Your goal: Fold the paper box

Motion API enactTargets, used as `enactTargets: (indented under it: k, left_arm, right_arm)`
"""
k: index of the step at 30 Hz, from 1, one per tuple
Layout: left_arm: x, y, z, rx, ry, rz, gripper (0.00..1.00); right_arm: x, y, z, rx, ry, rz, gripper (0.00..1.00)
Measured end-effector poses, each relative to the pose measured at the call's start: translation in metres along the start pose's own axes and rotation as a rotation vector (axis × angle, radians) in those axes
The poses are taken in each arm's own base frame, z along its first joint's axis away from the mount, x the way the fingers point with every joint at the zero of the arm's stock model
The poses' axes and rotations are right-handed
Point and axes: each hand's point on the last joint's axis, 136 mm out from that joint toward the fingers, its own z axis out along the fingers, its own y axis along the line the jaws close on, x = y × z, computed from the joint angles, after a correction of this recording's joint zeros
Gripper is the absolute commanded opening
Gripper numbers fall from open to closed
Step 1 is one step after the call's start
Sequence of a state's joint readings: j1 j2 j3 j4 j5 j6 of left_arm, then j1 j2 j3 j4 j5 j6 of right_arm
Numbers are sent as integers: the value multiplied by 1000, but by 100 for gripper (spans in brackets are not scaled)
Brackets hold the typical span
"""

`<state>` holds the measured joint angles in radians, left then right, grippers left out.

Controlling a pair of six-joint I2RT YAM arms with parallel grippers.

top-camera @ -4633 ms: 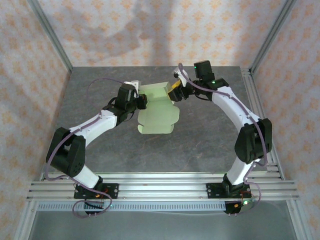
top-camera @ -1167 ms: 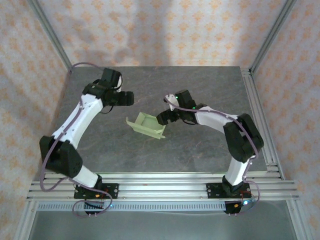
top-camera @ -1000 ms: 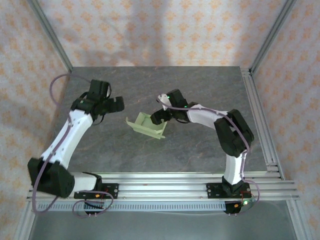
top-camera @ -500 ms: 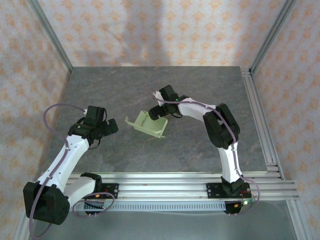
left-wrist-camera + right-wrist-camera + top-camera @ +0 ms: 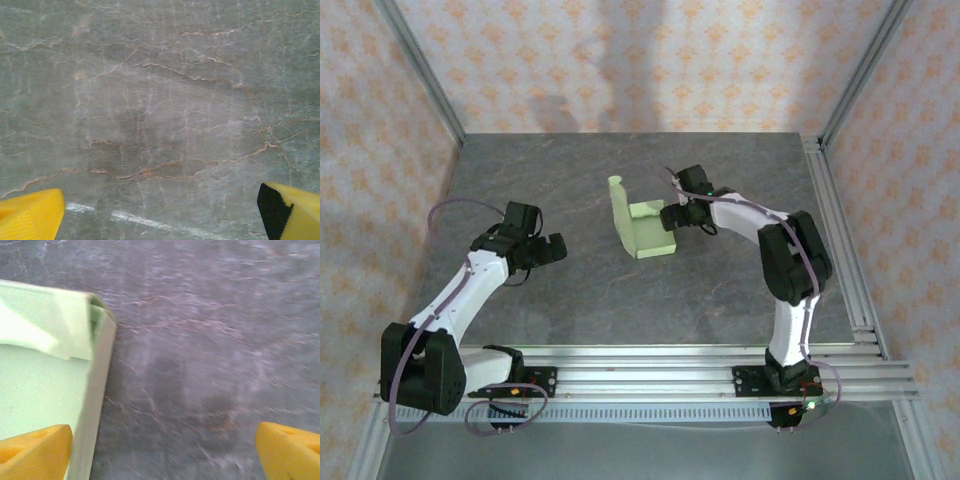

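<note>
Well, lower left of centre in the top view, the left gripper (image 5: 548, 248) hangs wide open over bare table (image 5: 620, 310), well apart from the work. Farther back, mid-frame, the paper box (image 5: 642, 238) sits half-formed, one tall flap (image 5: 615, 198) upright on its frame-left side, with the right gripper (image 5: 672, 215), jaws spread and empty, just beside its frame-right wall. Risk: nothing braces the card, so a nudge there likely slides or tips it, or the flap springs flat.
</note>
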<state>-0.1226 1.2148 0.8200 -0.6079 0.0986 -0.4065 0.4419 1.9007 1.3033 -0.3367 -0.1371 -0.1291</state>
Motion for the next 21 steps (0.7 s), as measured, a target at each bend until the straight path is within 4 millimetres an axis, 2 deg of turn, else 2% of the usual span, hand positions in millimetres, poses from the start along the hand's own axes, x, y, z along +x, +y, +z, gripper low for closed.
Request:
enactTargets:
  k: [4, 7, 10, 12, 13, 16, 21]
  left_arm:
    - [-6, -8, 3, 34, -10, 3, 100]
    - [-8, -14, 3, 59, -18, 3, 100]
    - [-12, -19, 2, 80, -32, 4, 100]
    - [-12, -24, 2, 94, -38, 7, 100]
    - [-13, -26, 2, 99, -41, 9, 100]
    - [-13, -31, 1, 110, -48, 16, 100]
    - [-14, -32, 2, 116, -63, 14, 100]
  right_arm:
    - [9, -7, -27, -1, -53, 26, 93]
    - [11, -18, -42, -6, -101, 100, 86]
    - [12, -44, -44, 25, -113, 207, 72]
    - [18, -59, -40, 49, -98, 272, 53]
    - [22, -62, -38, 53, -90, 300, 51]
    - [36, -56, -30, 24, -54, 347, 49]
    - [57, -24, -16, -63, 4, 361, 43]
